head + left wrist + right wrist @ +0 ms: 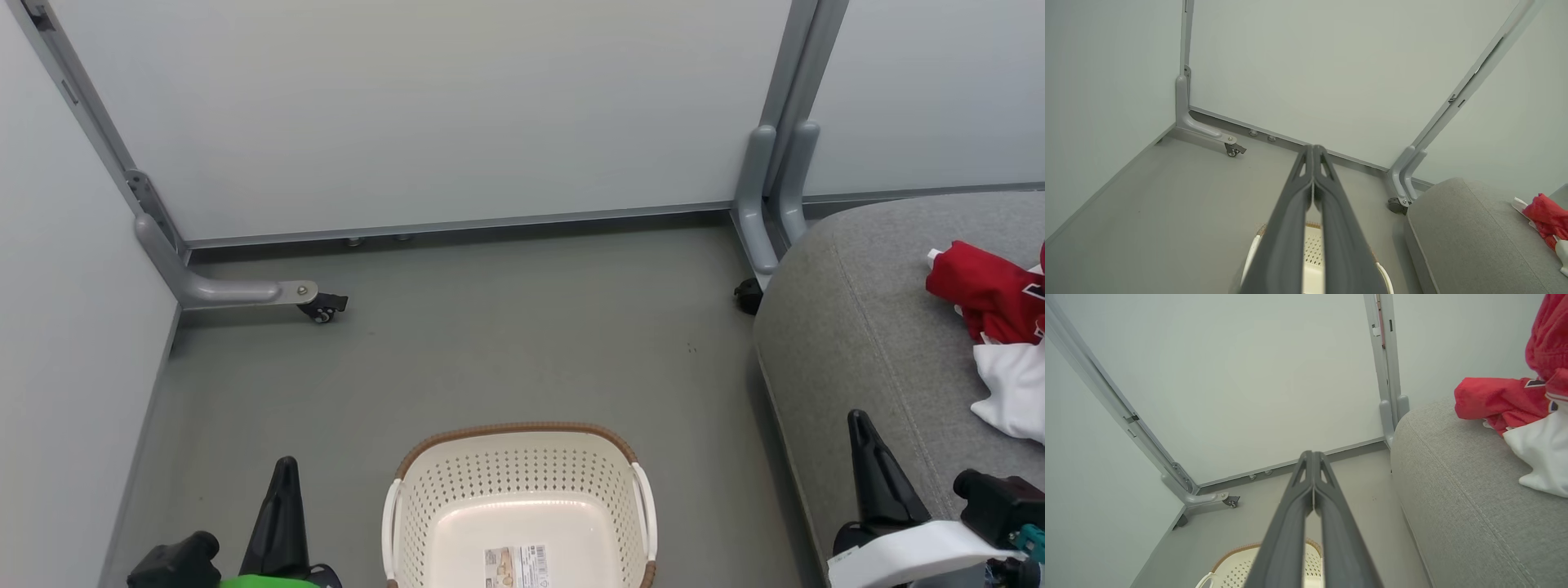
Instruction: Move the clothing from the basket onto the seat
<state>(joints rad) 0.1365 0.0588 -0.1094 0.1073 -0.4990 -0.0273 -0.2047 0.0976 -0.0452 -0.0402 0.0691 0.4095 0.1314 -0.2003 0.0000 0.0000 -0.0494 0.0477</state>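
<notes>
1. Red-and-white fabric clothing [992, 302] lies on the grey upholstered seat [857, 327] at three o'clock, cropped by the edge.
2. Cream perforated plastic basket [514, 428], six o'clock: I can't read its paper label [516, 566].
3. My left gripper [286, 465] and right gripper [856, 418] are pinched closed, empty.

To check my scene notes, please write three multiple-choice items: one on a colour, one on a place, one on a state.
1. The rim of the basket is: A brown, B blue, C black.
2. The clothing lies: A in the basket, B on the seat, C on the floor.
3. The left gripper and right gripper are: A both open, B one open, C both shut.
Answers: A, a woven brown band; B, red fabric on the grey cushion; C, each one's jaws are pressed together.
</notes>
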